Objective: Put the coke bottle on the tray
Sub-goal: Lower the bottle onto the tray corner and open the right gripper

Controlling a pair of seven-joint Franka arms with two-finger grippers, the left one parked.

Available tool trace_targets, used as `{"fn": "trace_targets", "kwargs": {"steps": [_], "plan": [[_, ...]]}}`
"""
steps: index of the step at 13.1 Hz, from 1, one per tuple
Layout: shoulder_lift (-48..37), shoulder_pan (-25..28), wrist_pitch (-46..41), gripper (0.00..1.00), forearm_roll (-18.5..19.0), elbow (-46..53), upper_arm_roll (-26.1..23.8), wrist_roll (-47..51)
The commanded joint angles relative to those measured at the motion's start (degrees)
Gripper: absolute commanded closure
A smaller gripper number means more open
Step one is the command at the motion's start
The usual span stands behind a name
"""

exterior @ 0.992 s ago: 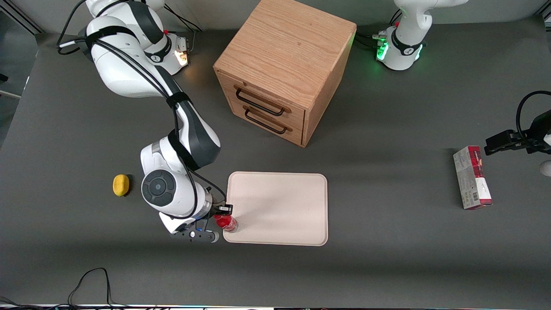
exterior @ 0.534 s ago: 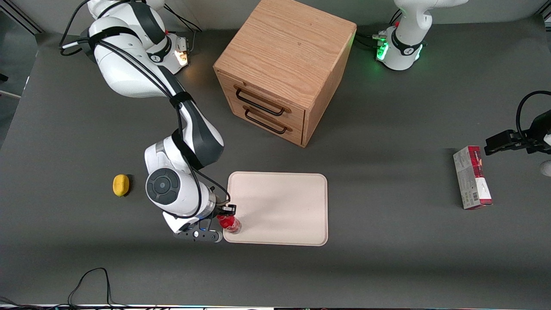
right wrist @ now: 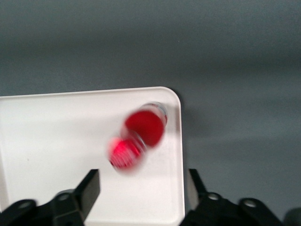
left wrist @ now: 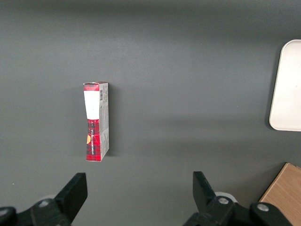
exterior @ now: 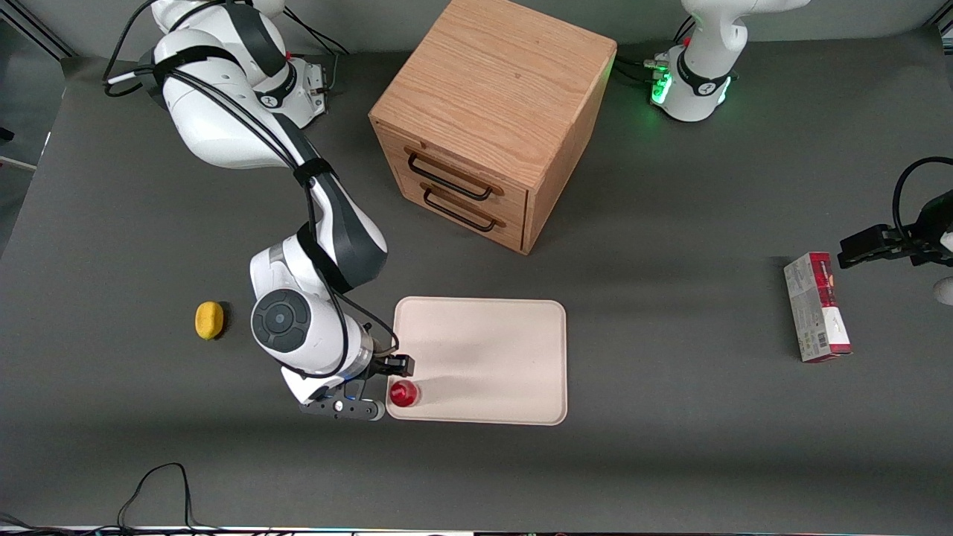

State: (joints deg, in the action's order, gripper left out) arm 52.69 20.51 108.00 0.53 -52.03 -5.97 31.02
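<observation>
Standing free on the tray (exterior: 484, 350), the coke bottle (exterior: 403, 393) was in the corner nearest the front camera at the working arm's end, just inside the low rim. The hand (exterior: 392, 383) hovered above it with its 2 fingers spread wide and nothing between them. From the right wrist camera the bottle (right wrist: 139, 136) looked smeared, so whether it stood fully upright or was tipping could not be told. The placing itself looked done, since the bottle was on the tray (right wrist: 56, 141) and released. What seemed left was for the arm to lift clear without knocking the bottle, which sat close to the edge. Elsewhere on the desk (exterior: 670, 447) were a wooden drawer cabinet (exterior: 491, 119), a yellow object (exterior: 209, 320) and a red-and-grey carton (exterior: 817, 307).
</observation>
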Motion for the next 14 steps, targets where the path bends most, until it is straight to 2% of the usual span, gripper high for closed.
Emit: {"fn": "trace_targets", "kwargs": {"steps": [1, 12, 14], "plan": [[0.8, 0.5, 0.0, 0.0, 1.6, 1.8, -0.2, 1.8], [-0.7, 0.0, -1.1, 0.0, 1.8, 1.1, -0.3, 1.6], [-5.5, -2.3, -7.4, 0.0, 1.4, -3.3, -0.1, -1.6]]}}
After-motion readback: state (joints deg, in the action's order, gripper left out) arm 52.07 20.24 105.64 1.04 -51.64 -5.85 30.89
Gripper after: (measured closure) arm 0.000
